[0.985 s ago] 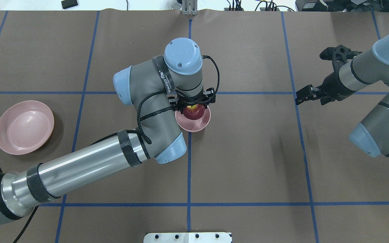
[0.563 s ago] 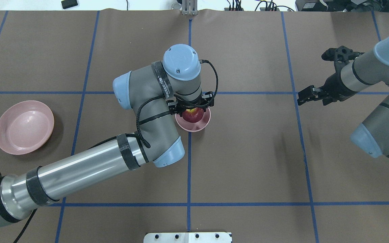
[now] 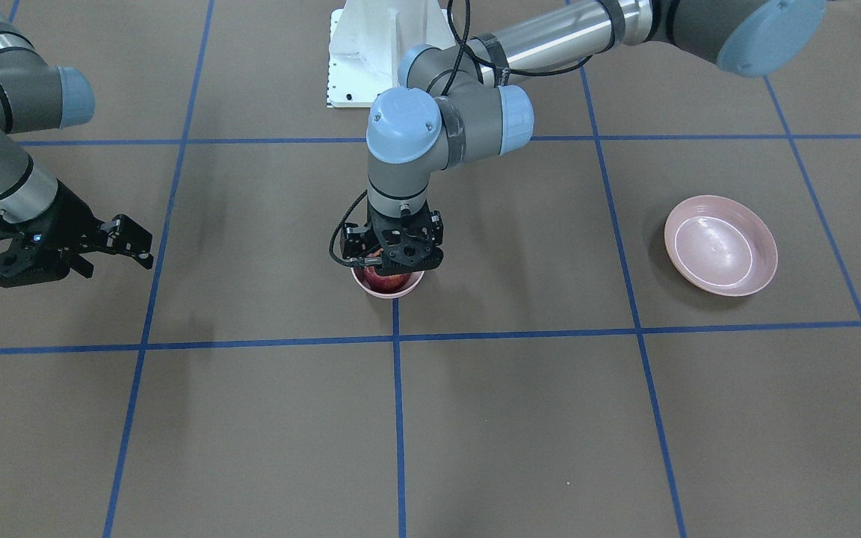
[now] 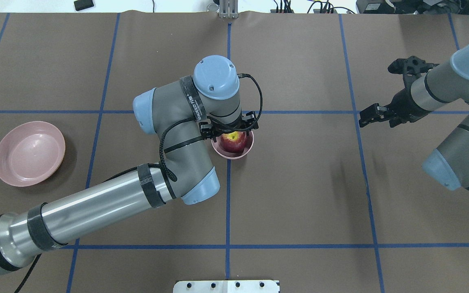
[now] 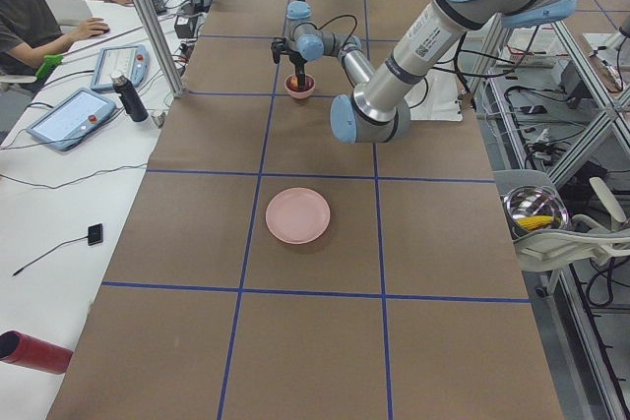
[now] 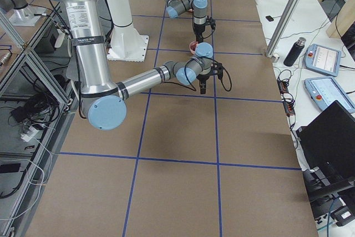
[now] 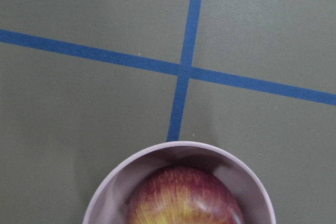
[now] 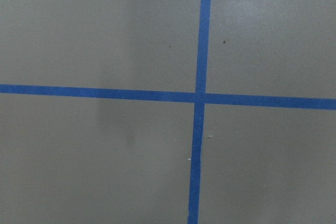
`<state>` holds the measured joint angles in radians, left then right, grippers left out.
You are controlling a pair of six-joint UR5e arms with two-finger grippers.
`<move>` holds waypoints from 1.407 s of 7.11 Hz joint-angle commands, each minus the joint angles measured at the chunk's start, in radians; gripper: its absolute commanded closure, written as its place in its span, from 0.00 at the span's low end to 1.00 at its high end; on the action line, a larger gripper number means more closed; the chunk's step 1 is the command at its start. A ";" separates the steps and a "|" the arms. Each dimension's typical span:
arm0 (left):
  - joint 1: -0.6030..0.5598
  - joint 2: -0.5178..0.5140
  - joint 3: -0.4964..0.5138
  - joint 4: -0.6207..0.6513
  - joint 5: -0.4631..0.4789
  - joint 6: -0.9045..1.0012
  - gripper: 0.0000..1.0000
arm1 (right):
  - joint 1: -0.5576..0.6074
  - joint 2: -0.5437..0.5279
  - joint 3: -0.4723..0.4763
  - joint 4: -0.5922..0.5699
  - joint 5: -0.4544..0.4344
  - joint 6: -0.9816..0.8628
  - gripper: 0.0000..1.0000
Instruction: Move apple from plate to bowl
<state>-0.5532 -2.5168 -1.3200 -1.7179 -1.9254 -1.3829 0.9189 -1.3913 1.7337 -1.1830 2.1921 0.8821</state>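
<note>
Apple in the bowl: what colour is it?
The apple is dark red streaked with yellow; clearest in the left wrist view.

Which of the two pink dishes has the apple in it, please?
The small, deep bowl beneath the left gripper holds the apple; the wide, shallow plate stands empty off to the robot's left.

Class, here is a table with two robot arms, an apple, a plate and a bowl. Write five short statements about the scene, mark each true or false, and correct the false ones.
1. The apple lies inside the bowl. True.
2. The plate holds a second apple. False: the plate is empty.
3. The left gripper is directly over the bowl. True.
4. The right gripper grips the plate's rim. False: it hangs over bare table, far from the plate, holding nothing.
5. The bowl stands on a blue tape line. True.
</note>
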 commanded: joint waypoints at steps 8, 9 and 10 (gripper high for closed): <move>-0.718 0.883 -0.589 0.149 -0.331 1.240 0.03 | 0.445 -0.086 -0.143 -0.085 0.176 -0.595 0.00; -0.811 0.880 -0.494 0.149 -0.378 1.386 0.03 | 0.478 -0.081 -0.141 -0.145 0.195 -0.673 0.00; -0.847 0.877 -0.457 0.150 -0.398 1.435 0.03 | 0.482 -0.078 -0.134 -0.161 0.218 -0.678 0.00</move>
<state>-1.3257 -1.6417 -1.8463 -1.5682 -2.2851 -0.0596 1.3822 -1.4733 1.5952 -1.3077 2.3858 0.2434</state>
